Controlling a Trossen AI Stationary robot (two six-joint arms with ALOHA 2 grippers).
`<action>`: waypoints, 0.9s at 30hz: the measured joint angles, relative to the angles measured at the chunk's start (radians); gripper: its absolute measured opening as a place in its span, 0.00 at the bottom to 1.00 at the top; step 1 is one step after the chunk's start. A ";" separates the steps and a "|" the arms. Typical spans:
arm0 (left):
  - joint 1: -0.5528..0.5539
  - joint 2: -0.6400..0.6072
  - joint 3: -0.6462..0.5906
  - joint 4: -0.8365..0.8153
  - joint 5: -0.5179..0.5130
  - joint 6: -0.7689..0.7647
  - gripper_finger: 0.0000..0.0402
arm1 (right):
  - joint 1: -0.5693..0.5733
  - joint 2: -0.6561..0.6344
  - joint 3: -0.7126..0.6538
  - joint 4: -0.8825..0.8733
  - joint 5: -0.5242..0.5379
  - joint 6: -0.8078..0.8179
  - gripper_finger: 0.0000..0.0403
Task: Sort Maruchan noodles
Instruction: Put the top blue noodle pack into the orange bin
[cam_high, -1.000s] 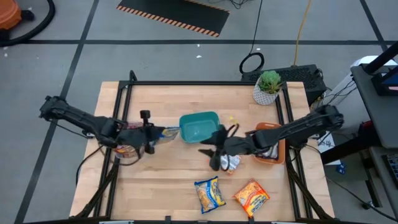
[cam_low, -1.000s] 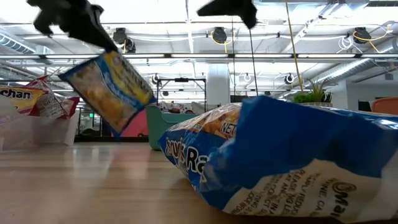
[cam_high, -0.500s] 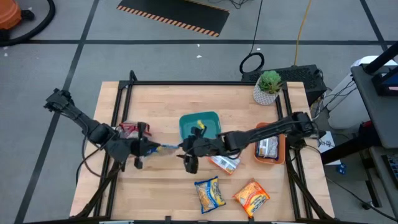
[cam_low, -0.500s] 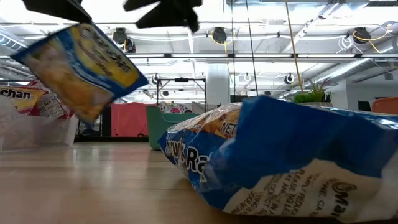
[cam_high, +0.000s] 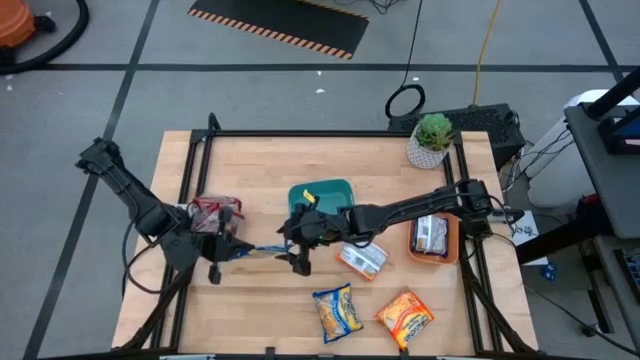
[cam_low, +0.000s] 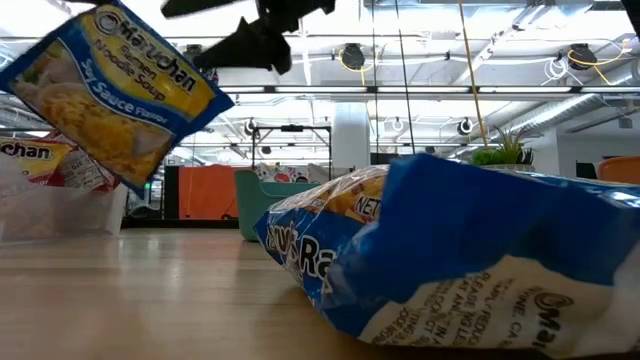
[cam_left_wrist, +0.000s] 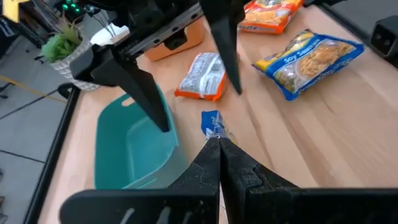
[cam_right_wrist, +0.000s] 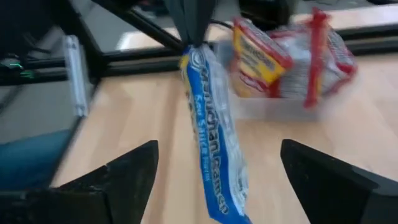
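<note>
A blue-and-yellow Maruchan packet (cam_high: 263, 250) hangs in the air left of the table's middle, with my left gripper (cam_high: 240, 250) shut on it. In the low view the packet (cam_low: 112, 92) is tilted and clear of the table. My right gripper (cam_high: 296, 244) reaches in from the right and is wide open. Its fingers (cam_right_wrist: 127, 180) stand on either side of the packet (cam_right_wrist: 214, 149) without touching it. Three more packets lie on the table: white-and-orange (cam_high: 362, 259), blue-and-yellow (cam_high: 337, 310) and orange (cam_high: 405, 317). My left gripper pinches the packet's end seam (cam_left_wrist: 213, 127) between its two shut fingers (cam_left_wrist: 219, 155). The fingers come from the table's left, slanting a little downward. The packet sticks out past the fingertips toward the right gripper, standing on edge and lifted clear of the table.
A teal bin (cam_high: 322, 203) stands behind the grippers. An orange tray (cam_high: 437, 258) with a silver packet sits at the right edge. A clear container (cam_high: 214, 213) with red packets is at the left. A potted plant (cam_high: 431, 140) stands at the far right.
My left gripper has swung toward the table's near edge, carrying the blue-and-yellow packet clear of the table. My right gripper has travelled toward the table's left after it, opened wider, and now has its fingers on either side of the packet.
</note>
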 joint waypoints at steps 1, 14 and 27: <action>-0.003 0.002 0.000 0.005 0.000 -0.004 0.00 | -0.004 0.010 0.000 0.019 -0.014 0.001 0.83; 0.004 0.028 0.000 0.039 -0.013 0.015 0.00 | -0.022 0.087 0.000 0.127 -0.059 -0.061 0.82; 0.032 0.032 0.000 0.048 -0.014 0.064 0.00 | -0.046 0.123 -0.002 0.136 -0.082 0.010 0.60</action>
